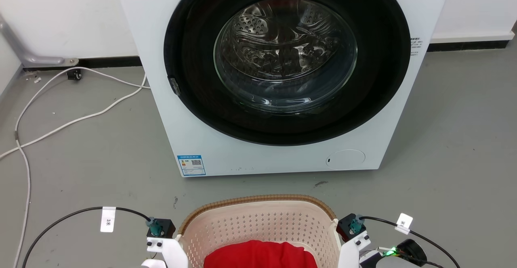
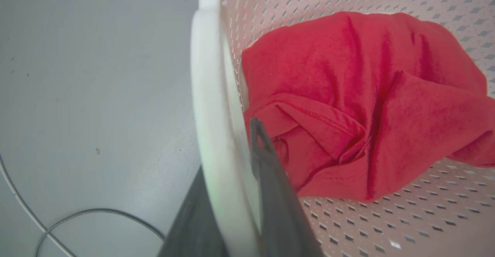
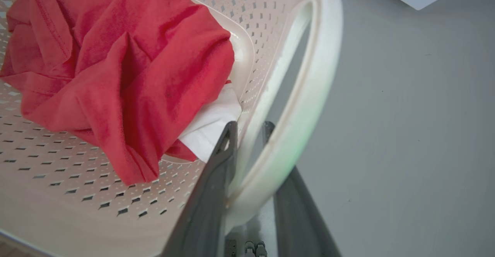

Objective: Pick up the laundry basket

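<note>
Found small cream-white perforated plastic laundry basket [image 1: 258, 219] w/ brown woven-look rim at 6 o'clock in head view, big white front-load washing machine [image 1: 282, 155] at its 12 o'clock, near but apart. Noted crumpled red cloth garment [image 1: 258, 255] inside. Judged load light: thin plastic shell, little in it, prob. stiff enough to lift, yet apt to flex & tip if pulled by one side only. Smooth handles likely a bit slippery. Judged best hold as both side loops together, at 9 & 3 o'clock of basket, raised level. Saw just that in wrist views: left gripper [image 2: 228, 148] pinching smooth white plastic left handle [image 2: 209, 75], one dark finger each side of loop; right gripper [image 3: 250, 127] likewise pressed onto white right handle [image 3: 313, 75]. Couldn't tell whether base was off grey floor [image 1: 444, 159]. Got from right wrist view a white cloth [image 3: 210, 127] tucked under the red one at basket's 3 o'clock side. Got grip detail from wrist views; got from head view the room layout: washer ahead, loose white cables [image 1: 60, 110] at 10 o'clock.
</note>
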Available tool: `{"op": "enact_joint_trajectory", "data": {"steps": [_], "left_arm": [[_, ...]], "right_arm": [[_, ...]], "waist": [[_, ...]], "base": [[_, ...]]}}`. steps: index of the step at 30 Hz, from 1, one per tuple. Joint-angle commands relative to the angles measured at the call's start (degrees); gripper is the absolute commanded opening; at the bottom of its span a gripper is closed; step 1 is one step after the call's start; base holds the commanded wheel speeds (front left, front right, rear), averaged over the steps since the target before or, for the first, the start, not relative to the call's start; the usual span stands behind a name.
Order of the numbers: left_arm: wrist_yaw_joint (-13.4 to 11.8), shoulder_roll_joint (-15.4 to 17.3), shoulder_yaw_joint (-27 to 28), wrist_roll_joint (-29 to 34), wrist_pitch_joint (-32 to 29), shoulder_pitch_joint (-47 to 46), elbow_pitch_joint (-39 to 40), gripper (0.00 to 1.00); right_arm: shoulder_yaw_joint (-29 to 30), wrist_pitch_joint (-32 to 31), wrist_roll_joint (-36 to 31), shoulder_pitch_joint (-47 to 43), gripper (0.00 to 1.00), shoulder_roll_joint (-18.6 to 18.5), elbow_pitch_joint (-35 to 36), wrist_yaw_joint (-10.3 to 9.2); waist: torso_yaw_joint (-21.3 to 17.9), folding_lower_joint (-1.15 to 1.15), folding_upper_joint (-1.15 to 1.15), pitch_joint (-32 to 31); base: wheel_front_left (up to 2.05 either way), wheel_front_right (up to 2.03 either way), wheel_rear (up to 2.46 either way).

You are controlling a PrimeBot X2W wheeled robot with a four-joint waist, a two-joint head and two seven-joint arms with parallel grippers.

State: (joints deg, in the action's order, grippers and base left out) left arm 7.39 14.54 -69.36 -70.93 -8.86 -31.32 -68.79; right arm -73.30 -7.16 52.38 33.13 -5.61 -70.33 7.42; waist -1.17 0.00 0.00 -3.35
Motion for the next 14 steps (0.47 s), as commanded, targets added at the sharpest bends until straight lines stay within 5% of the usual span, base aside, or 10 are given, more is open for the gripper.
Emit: {"op": "enact_joint_trajectory", "data": {"steps": [1, 14], "left_arm": [[0.14, 0.87, -0.25, -0.13, 0.33, -0.78, -0.25, 0.0], [0.14, 0.82, -0.94, -0.71, 0.54, -1.02, -0.31, 0.0]], "right_arm": [[-0.18, -0.03, -0.29, -0.3, 0.0, -0.59, -0.23, 0.13], [-0.18, 0.38, -0.45, -0.07, 0.0, -0.91, -0.38, 0.13]], "waist": [[0.04, 0.0, 0.0, 0.01], [-0.03, 0.0, 0.0, 0.06]], "base": [[0.0, 0.0, 0.0], [0.0, 0.0, 0.0]]}}
